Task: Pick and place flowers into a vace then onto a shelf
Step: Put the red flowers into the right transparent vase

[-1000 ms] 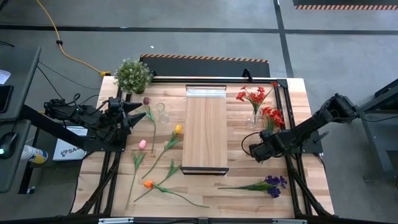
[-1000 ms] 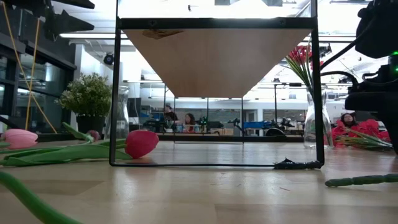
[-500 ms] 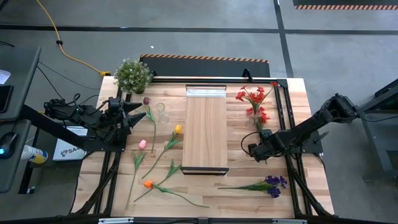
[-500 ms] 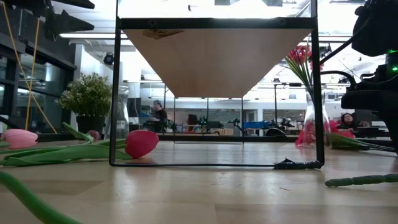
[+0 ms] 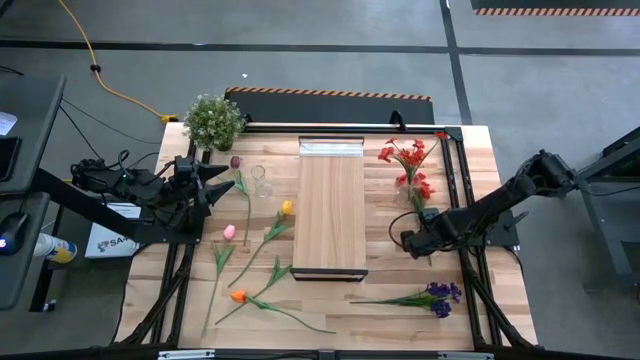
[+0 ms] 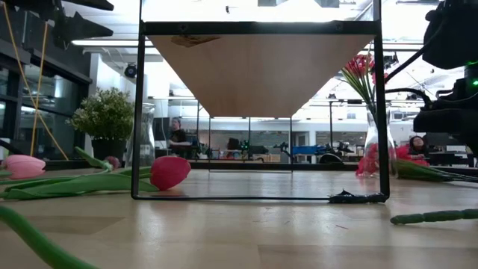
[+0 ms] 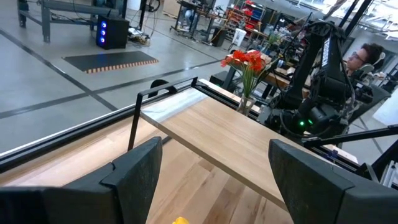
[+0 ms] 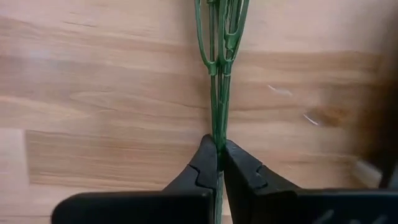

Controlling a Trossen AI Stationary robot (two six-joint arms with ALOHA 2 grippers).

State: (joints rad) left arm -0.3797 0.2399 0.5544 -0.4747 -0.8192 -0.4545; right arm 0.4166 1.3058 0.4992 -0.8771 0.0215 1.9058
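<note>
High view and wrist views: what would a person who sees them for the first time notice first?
Probably the right gripper, shut on a thin green stem just right of the shelf, next to the glass vase of red flowers. Then the loose tulips scattered on the table left of the shelf, where the left gripper waits open.

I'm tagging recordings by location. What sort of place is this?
Probably a large robotics lab or workshop: a bare concrete floor with hazard-striped mats, workbenches and equipment beyond the table, and people at desks behind.
</note>
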